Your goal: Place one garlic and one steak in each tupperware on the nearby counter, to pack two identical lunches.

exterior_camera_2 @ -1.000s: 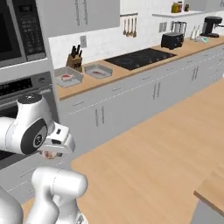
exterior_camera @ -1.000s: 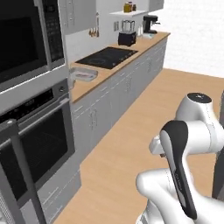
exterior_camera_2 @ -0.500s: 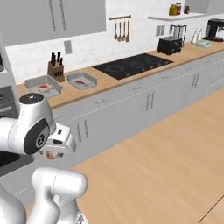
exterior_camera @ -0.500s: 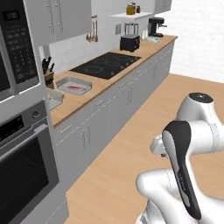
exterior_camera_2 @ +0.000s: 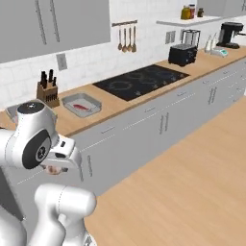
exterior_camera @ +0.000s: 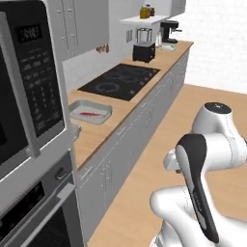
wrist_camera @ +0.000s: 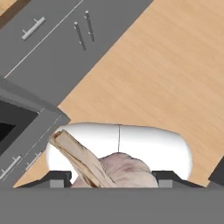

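- The gripper (wrist_camera: 111, 177) pinches a garlic (wrist_camera: 120, 171) between its fingers, the pale bulb with its papery stalk sitting low in the hand view, above the wooden floor (wrist_camera: 175, 70).
- In the right base view the garlic (exterior_camera_2: 53, 169) shows under the hand, in front of the grey cabinets (exterior_camera_2: 144, 129).
- Farther off, on the counter (exterior_camera_2: 115, 103), a tupperware (exterior_camera_2: 81, 104) holds a flat red steak (exterior_camera_2: 81, 107).
- It lies between the knife block (exterior_camera_2: 47, 89) and the cooktop (exterior_camera_2: 139, 81).
- Beyond stand a toaster (exterior_camera_2: 181, 55) and a coffee machine (exterior_camera_2: 230, 34).

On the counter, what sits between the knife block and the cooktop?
A tupperware holding a steak, seen in the right base view between the knife block and cooktop.
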